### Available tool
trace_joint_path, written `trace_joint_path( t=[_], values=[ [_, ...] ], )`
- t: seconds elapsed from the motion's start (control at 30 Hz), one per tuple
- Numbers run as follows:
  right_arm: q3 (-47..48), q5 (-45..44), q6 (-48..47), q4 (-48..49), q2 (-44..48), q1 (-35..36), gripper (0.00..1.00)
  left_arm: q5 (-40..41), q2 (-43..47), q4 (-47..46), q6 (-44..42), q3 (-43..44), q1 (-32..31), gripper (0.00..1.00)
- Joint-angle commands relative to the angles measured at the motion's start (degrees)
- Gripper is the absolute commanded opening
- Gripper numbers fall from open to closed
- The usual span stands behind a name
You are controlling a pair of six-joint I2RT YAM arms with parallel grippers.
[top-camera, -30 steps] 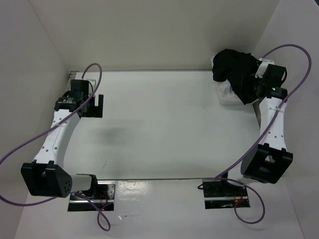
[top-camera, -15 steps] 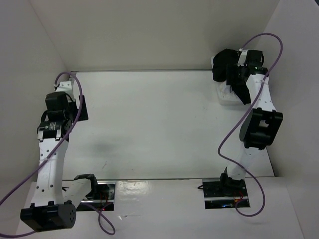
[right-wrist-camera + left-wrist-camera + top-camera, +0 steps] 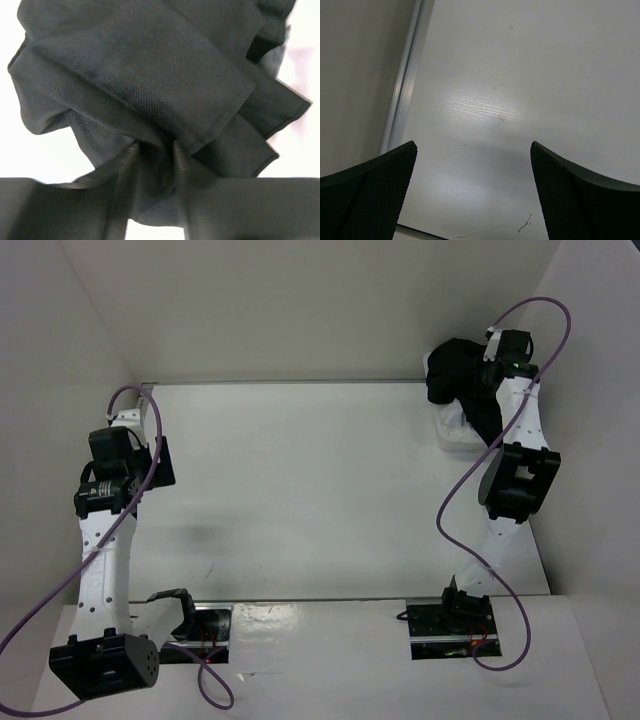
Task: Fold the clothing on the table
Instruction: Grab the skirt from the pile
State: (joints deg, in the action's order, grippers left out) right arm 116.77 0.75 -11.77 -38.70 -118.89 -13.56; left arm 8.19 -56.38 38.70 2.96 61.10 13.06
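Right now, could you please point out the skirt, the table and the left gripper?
skirt (image 3: 150, 75): right wrist view, folded panel.
table (image 3: 320, 490): top external view, bare centre.
left gripper (image 3: 473, 144): left wrist view, between fingertips.

Left arm and right arm: white perforated links, black joint housings, purple cables. Left gripper fingers black, fine-textured.

Left arm bent along table left edge, left gripper angled down, jaws wide apart, nothing between. Right arm stretched to table's far right corner, right gripper pinching a clothing fold.
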Motion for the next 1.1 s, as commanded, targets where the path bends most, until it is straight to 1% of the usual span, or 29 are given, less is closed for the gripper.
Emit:
trace_joint_path(
  t=[0.0, 0.03, 0.1, 0.13, 0.17, 0.27, 0.37, 0.4, 0.47, 0.5, 0.57, 0.6, 0.67, 0.73, 0.77, 0.83, 0.87, 0.9, 0.93, 0.97, 1.0, 1.07],
  values=[
    [2.67, -0.75, 0.43, -1.73, -1.43, -0.41, 0.35, -1.24, 0.66, -1.7, -0.76, -0.1, 0.3, 1.0],
    [2.67, -0.75, 0.43, -1.73, -1.43, -0.41, 0.22, -1.24, 0.66, -1.7, -0.76, -0.1, 0.3, 1.0],
    [2.15, -0.75, 0.43, -1.73, -1.43, -0.41, 0.12, -1.24, 0.66, -2.22, -0.76, -0.1, 0.3, 1.0],
    [2.15, -0.75, 0.43, -1.73, -0.82, -0.41, 0.03, -1.24, 0.66, -2.22, -0.76, -0.1, 0.3, 1.0],
    [2.15, -0.75, -0.09, -1.73, -0.82, -0.41, 0.0, -1.24, 0.66, -2.22, -1.29, -0.1, 0.3, 1.0],
    [2.75, 1.08, -0.1, -2.96, 1.45, -0.41, 0.0, -1.24, 0.66, -2.22, -1.29, -0.1, 0.3, 1.0],
    [7.84, 3.81, -0.1, -5.59, 4.09, -0.41, 0.0, -1.24, 0.66, -2.22, -1.29, -0.1, 0.3, 1.0],
    [12.56, 6.43, 0.43, -6.82, 4.63, -0.41, 0.0, -1.24, 0.66, -2.22, -1.29, -0.1, 0.3, 1.0],
    [18.9, 9.34, 0.43, -11.38, 5.68, -0.41, 0.0, -1.24, 0.66, -2.22, -1.29, -0.1, 0.3, 1.0],
    [21.28, 11.79, 0.43, -11.4, 7.25, 0.46, 0.0, -1.24, 1.18, -2.22, -1.29, -0.1, 0.3, 1.0],
    [20.78, 12.95, -0.44, -10.17, 11.47, 3.79, 0.0, -1.24, 1.18, -2.22, -1.29, -0.1, 0.3, 1.0],
    [20.78, 16.18, -1.14, -10.78, 14.36, 5.02, 0.0, -0.72, 1.18, -2.22, -1.29, -0.1, 0.82, 1.0],
    [21.31, 19.53, -1.15, -11.48, 16.84, 8.62, 0.0, -0.71, 0.14, -2.22, -1.29, -0.1, 1.35, 1.0],
    [19.73, 23.57, -2.64, -12.37, 20.44, 11.61, 0.0, -0.71, -0.39, -2.22, -1.29, -0.1, 1.97, 1.0],
    [17.55, 23.59, -3.78, -12.37, 21.67, 15.28, 0.0, -1.32, -0.92, -2.22, -1.29, -0.1, 1.97, 1.0],
    [13.16, 25.08, -5.62, -12.37, 25.36, 18.64, 0.0, -1.94, -0.92, -2.22, -1.29, -0.1, 1.97, 1.0],
    [11.74, 25.61, -6.24, -12.37, 26.51, 21.97, 0.03, -1.95, -0.92, -2.22, -1.29, -0.1, 1.97, 1.0],
    [10.33, 25.61, -6.77, -12.37, 27.47, 23.13, 0.15, -1.95, -0.92, -2.22, -1.29, -0.1, 1.97, 1.0],
    [8.75, 26.48, -7.82, -12.37, 29.49, 23.84, 0.4, -1.95, -0.92, -2.22, -1.29, -0.1, 1.97, 1.0],
    [5.08, 26.49, -8.35, -12.37, 30.46, 23.85, 0.63, -2.47, -0.92, -2.22, -1.29, -0.1, 1.97, 1.0],
    [3.48, 25.36, -8.88, -11.76, 31.08, 23.85, 0.72, -2.47, -0.4, -1.7, -1.81, -0.1, 1.97, 1.0],
    [-0.13, 24.13, -9.59, -11.75, 32.4, 23.85, 0.84, -3.0, 0.13, -1.7, -1.82, -0.1, 1.97, 1.0]
  ],
)
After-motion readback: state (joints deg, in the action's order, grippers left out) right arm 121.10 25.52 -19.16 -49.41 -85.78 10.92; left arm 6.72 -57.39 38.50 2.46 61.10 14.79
